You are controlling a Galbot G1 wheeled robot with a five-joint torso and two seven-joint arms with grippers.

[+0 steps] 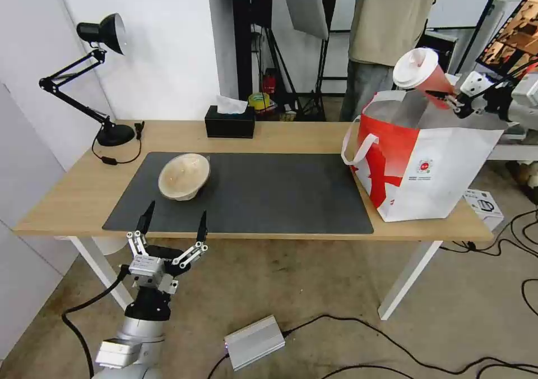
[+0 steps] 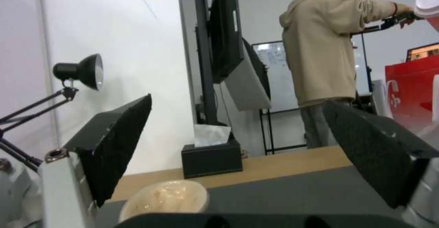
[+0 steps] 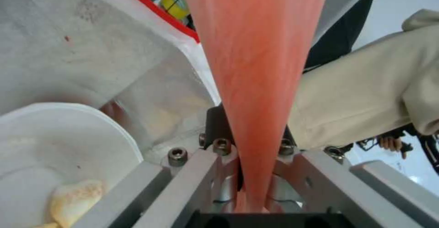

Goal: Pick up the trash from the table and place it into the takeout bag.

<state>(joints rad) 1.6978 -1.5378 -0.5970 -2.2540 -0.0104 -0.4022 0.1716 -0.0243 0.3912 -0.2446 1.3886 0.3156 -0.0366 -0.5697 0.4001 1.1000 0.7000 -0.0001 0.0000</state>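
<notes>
Two grippers are in my view from the robot's head. My right gripper (image 1: 448, 96) is raised above the open mouth of the takeout bag (image 1: 431, 166), and its fingers are clamped on the lower body of the red drink cup (image 1: 428, 79). The cup is tilted, its white lid pointing up and away from the gripper, hanging over the bag's foil-lined opening. From the right wrist, the red cup (image 3: 256, 84) runs straight out from between the closed fingers, squeezed narrow where they hold it. Below the gripper, inside the bag, I see a white round bowl (image 3: 55, 145) with yellowish scraps lying against the silvery lining.

My left gripper (image 1: 172, 229) hovers at the near edge of the table (image 1: 67, 199), just short of the dark grey mat (image 1: 269, 194), with its two black fingers spread wide apart and nothing between them. Ahead of this gripper, a little beyond its fingertips, the beige bowl (image 1: 184, 176) sits tilted on the mat. In the left wrist picture that bowl (image 2: 164, 199) shows low between the two open fingers (image 2: 114, 145).

Farther beyond the left gripper, a black tissue box (image 1: 229, 122) stands at the table's far edge, and a black desk lamp (image 1: 95, 76) stands off to its left.
</notes>
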